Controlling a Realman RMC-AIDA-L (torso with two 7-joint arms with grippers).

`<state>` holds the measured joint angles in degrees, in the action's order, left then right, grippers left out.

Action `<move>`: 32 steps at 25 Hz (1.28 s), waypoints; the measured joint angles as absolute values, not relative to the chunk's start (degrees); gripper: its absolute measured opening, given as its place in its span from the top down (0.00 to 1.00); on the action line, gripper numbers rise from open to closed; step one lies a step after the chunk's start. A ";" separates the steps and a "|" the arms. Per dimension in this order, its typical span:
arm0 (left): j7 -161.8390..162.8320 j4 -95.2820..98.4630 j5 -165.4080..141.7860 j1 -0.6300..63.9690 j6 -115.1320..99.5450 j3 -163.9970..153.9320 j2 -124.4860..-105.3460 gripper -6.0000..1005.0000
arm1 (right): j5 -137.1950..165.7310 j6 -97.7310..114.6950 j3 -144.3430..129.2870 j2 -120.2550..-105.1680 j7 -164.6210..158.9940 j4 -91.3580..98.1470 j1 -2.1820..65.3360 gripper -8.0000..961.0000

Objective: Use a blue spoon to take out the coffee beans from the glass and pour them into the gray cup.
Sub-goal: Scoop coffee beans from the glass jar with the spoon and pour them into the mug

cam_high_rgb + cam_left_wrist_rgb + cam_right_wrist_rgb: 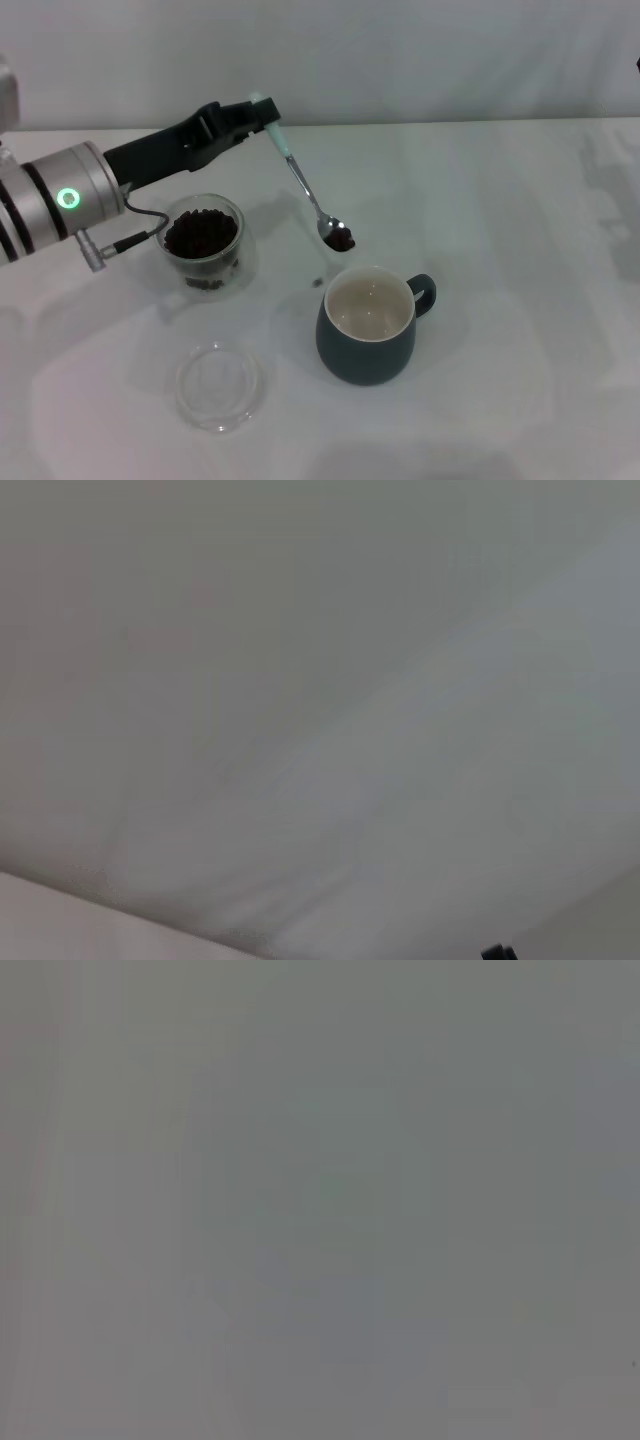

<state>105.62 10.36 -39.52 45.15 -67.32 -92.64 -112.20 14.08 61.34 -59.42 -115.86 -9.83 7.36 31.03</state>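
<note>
One arm at work: the left gripper (pixel 262 112), reaching in from the left side of the head view, over the back part of the table.
Grip: its black fingers are closed on the top end of the blue spoon (pixel 305 188); the fingertips blend with the dark body of the gripper, so the exact gap is hard to read.
Hidden parts: the part of the pale handle just below its tip is covered by the fingers; the arm is cut off at the left edge of the picture.
Wrist views: both show only a plain gray-white surface, no fingers and no object; a small dark speck sits at the lower edge of the left wrist view, too small to tell what it is.
Right gripper: not visible in any view.
Arm pose: the silver forearm with a green ring light points up and to the right, and it passes just behind the glass (pixel 203 243).
Spoon: hangs slanted down to the right, and the metal bowl carries some coffee beans (pixel 341 240), above the table between the glass and the gray cup (pixel 368 323).
Glass: holds a heap of beans, left of the cup.
Gray cup: the cream inside shows no beans, the handle points right.
Table: one small dark piece (pixel 319 282) lies left of the cup rim.
Clear dish (pixel 219 385): lies flat, near the front, below the glass.
</note>
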 joint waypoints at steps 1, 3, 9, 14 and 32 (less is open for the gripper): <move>105.65 10.59 -39.83 45.10 -67.32 -92.64 -112.35 0.86 | 14.05 61.34 -59.41 -115.85 -9.81 7.36 31.01 0.50; 105.72 10.84 -40.48 45.02 -67.32 -92.64 -112.65 0.86 | 14.03 61.35 -59.41 -115.84 -9.75 7.27 31.00 0.50; 105.24 10.92 -44.14 45.50 -67.30 -92.71 -113.82 0.86 | 13.81 61.35 -59.40 -115.83 -9.59 7.07 30.77 0.50; 103.34 11.35 -46.54 45.63 -67.12 -92.73 -114.43 0.86 | 13.70 61.35 -59.17 -115.83 -9.78 6.96 30.48 0.50; 98.76 20.88 -58.78 44.61 -54.99 -90.82 -115.92 0.86 | 13.71 60.85 -58.86 -115.93 -9.85 6.76 30.08 0.50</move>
<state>98.76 20.88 -58.78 44.61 -54.99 -90.82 -115.92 13.71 60.85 -58.86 -115.93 -9.85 6.76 30.08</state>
